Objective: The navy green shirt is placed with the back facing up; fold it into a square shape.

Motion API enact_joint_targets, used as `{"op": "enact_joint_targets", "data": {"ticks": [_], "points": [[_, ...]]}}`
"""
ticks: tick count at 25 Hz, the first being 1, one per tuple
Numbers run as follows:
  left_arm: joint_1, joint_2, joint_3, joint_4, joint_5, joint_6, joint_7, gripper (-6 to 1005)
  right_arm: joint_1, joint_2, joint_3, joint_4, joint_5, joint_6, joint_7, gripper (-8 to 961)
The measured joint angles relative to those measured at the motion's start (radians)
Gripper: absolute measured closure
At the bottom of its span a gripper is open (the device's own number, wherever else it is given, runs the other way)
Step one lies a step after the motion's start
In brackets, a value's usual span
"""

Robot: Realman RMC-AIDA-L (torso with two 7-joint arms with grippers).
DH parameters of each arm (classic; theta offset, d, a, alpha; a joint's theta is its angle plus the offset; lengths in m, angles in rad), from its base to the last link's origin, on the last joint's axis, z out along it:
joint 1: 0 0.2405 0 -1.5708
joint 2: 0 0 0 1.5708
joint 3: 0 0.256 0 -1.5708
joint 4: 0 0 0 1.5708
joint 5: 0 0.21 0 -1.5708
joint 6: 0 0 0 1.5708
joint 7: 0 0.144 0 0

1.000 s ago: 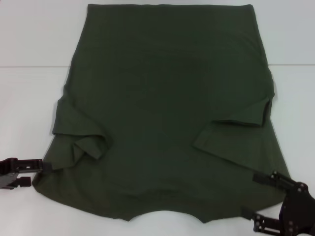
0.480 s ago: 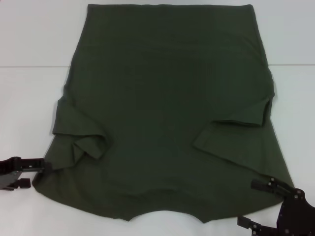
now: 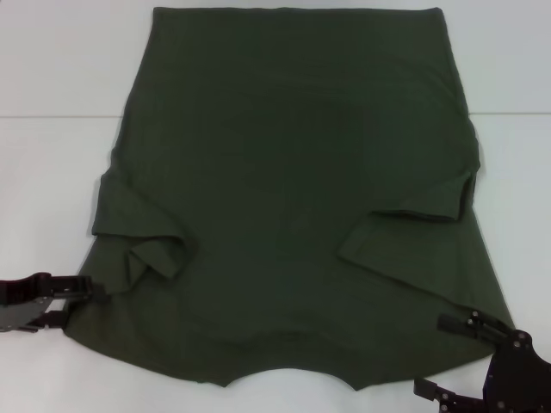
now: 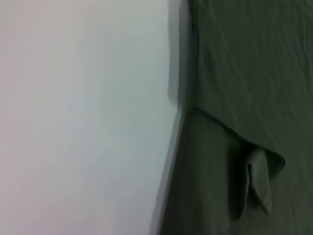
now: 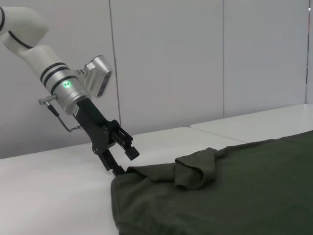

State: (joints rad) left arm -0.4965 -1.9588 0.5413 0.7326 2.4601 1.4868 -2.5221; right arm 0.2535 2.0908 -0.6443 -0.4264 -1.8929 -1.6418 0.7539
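The navy green shirt (image 3: 284,172) lies flat on the white table with its plain side up. Both sleeves are folded inward and the collar end is nearest me. My left gripper (image 3: 73,299) is at the shirt's near-left shoulder corner. It is open, and its fingers straddle the cloth edge. The right wrist view shows the left gripper (image 5: 125,162) with one finger touching the shirt (image 5: 234,186) at that corner. My right gripper (image 3: 435,354) is open by the near-right shoulder corner, with one finger over the cloth. The left wrist view shows the shirt (image 4: 244,98) and its folded left sleeve.
The white table (image 3: 52,172) extends on both sides of the shirt, with a seam line (image 3: 60,116) running across it. A plain wall (image 5: 195,58) stands behind the table in the right wrist view.
The left gripper has slid right, onto the shirt's shoulder corner. The right gripper dropped back toward the near edge a second ago and has since held still.
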Motion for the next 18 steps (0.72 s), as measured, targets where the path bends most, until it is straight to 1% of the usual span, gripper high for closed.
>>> {"op": "enact_joint_targets", "data": {"ticks": [7,14,18], "points": [[-0.019,0.000,0.000,-0.032,-0.004,-0.003,0.008,98,0.001,0.000,-0.001,0.000,0.000,0.002,0.002,27],[-0.050,-0.011,0.001,-0.047,-0.002,0.001,0.011,111,0.002,0.000,0.002,0.000,0.000,0.002,0.006,27],[-0.052,-0.012,0.024,-0.044,0.001,-0.009,0.011,119,0.003,0.000,0.006,0.000,0.000,0.002,0.006,27]]}}
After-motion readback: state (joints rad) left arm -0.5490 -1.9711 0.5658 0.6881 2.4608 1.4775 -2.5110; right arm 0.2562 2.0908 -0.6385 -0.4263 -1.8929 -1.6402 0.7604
